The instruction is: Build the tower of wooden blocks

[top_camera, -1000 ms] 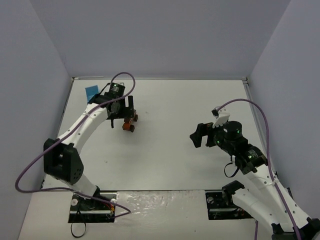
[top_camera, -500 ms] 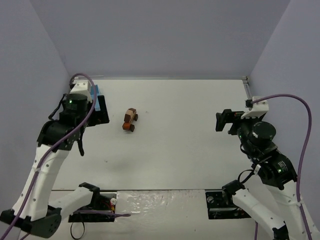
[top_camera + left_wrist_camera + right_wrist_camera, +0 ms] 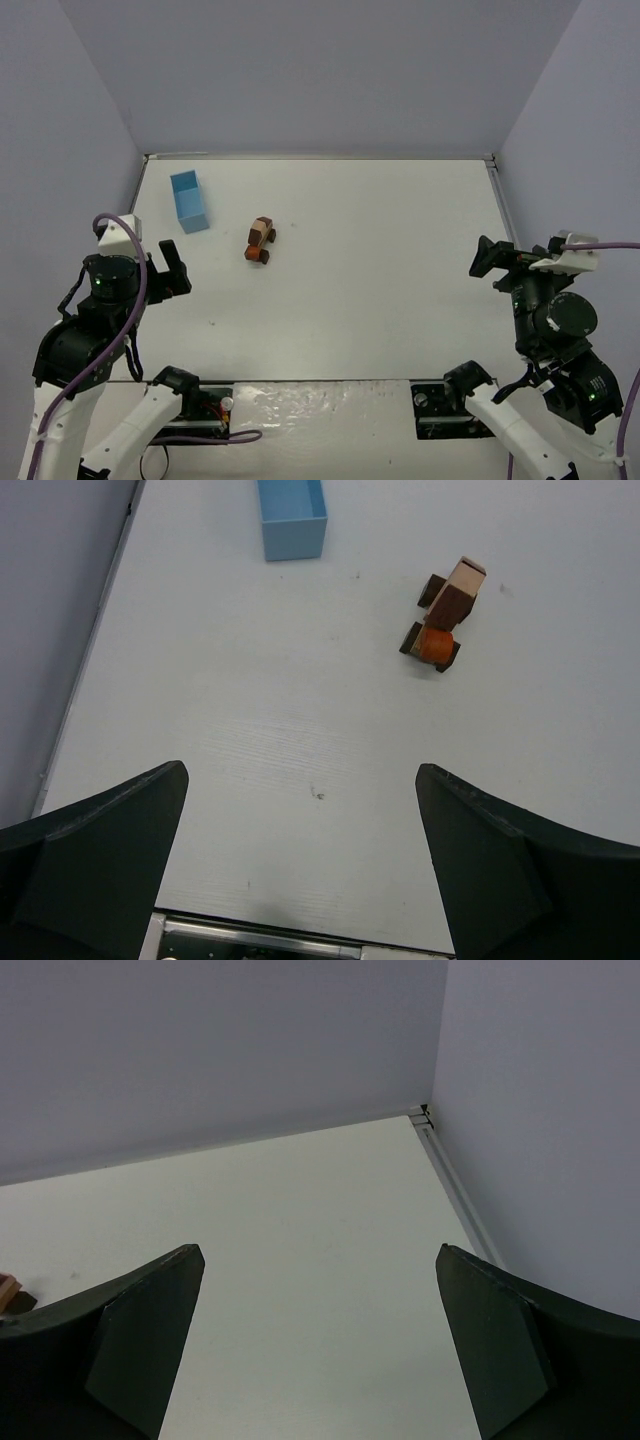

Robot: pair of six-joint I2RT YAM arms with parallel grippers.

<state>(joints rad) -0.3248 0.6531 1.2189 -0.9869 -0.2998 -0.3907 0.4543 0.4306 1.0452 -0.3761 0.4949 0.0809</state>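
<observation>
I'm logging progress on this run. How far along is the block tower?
Done, apparently: the wood blocks, tan, brown, orange and dark pieces, sit together as one small tower. In hand: nothing; the left end effector and right end effector are open, empty and well clear of it. Left: no loose blocks show, so likely nothing.

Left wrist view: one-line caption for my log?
Open left gripper hovers above the table, small wood block tower and blue box ahead.
</observation>
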